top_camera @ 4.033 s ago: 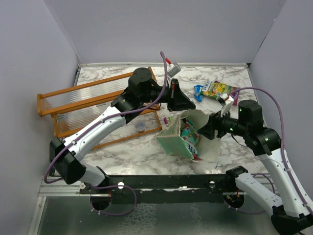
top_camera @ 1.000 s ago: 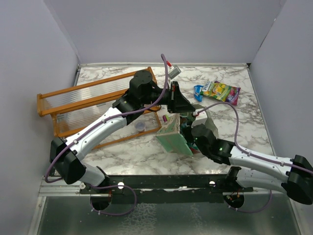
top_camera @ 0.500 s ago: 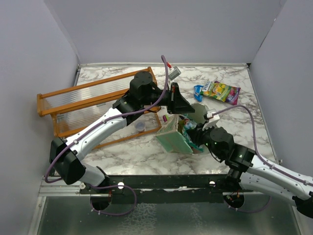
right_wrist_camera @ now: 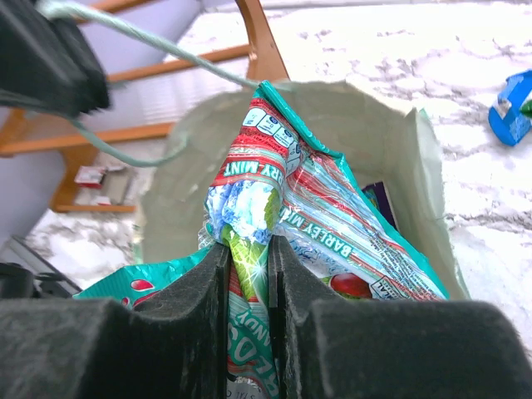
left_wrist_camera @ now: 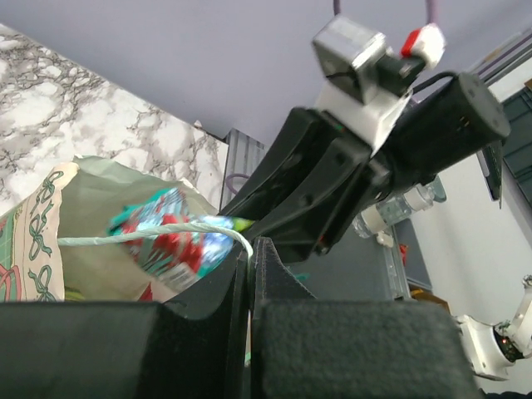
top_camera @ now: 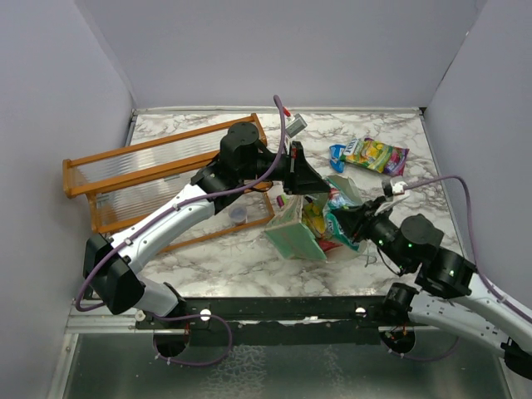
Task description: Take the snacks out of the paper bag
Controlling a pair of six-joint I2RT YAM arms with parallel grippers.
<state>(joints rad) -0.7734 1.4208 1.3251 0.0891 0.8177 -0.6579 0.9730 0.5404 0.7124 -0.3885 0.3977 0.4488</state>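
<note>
The mint-green paper bag [top_camera: 293, 233] lies tipped on the table's middle, mouth facing right; it also shows in the right wrist view [right_wrist_camera: 179, 158] and the left wrist view [left_wrist_camera: 108, 187]. My left gripper [top_camera: 309, 179] is shut on the bag's white string handle [left_wrist_camera: 158, 226], holding the mouth up. My right gripper [top_camera: 345, 224] is shut on a teal-white and red snack packet [right_wrist_camera: 283, 199], held at the bag's mouth. More packets [top_camera: 317, 223] sit in the bag, one purple [right_wrist_camera: 381, 198]. A green-yellow packet [top_camera: 374, 154] and a blue packet [top_camera: 337, 155] lie at the back right.
An orange wooden rack [top_camera: 158, 179] stands at the left, under my left arm. A small purple cap [top_camera: 238, 215] lies beside it. Purple walls close in the table on three sides.
My right gripper has drawn back to the right, out of the bag, pulling the teal-white packet with it. My left gripper has held still on the string handle.
</note>
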